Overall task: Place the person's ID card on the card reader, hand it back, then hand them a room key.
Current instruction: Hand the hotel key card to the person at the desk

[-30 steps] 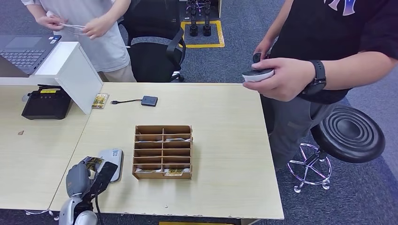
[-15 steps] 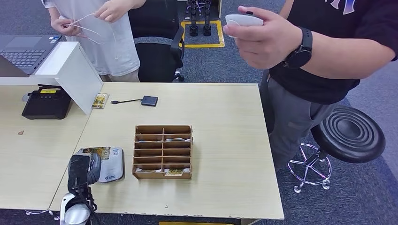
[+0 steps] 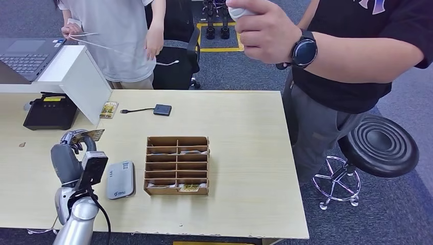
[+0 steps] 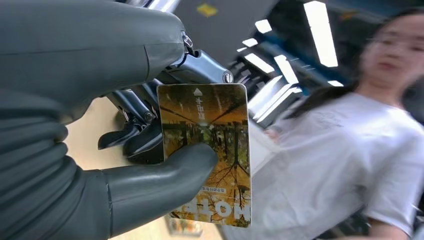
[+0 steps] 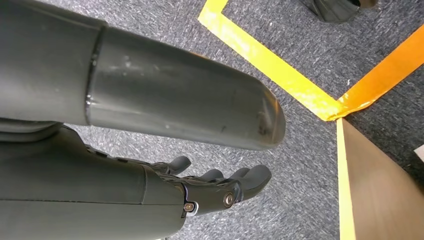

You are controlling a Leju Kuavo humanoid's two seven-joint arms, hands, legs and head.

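Observation:
My left hand [image 3: 69,153] is raised over the table's left side and pinches the ID card [image 3: 88,135], an orange card with a tree picture. In the left wrist view the thumb [image 4: 165,175] presses the card [image 4: 210,120] against the dark fingers, facing a person in a grey shirt [image 4: 350,150]. The grey card reader [image 3: 120,179] lies bare on the table beside the hand. A wooden slotted box [image 3: 177,165] with key cards stands right of it. My right hand [image 5: 220,187] hangs above carpet, fingers apart, holding nothing.
The person in grey [image 3: 120,41] stands behind the table holding a cable. A person in black [image 3: 352,51] at the right lifts a white device [image 3: 240,10]. Around stand a black device [image 3: 50,112], a white divider [image 3: 84,81], a laptop [image 3: 23,53], another card [image 3: 109,109], a dongle [image 3: 162,109] and a stool [image 3: 380,145].
My left hand has lifted the ID card off the reader and risen almost straight up. The person in black raised the arm with the white device; the person in grey lowered one hand.

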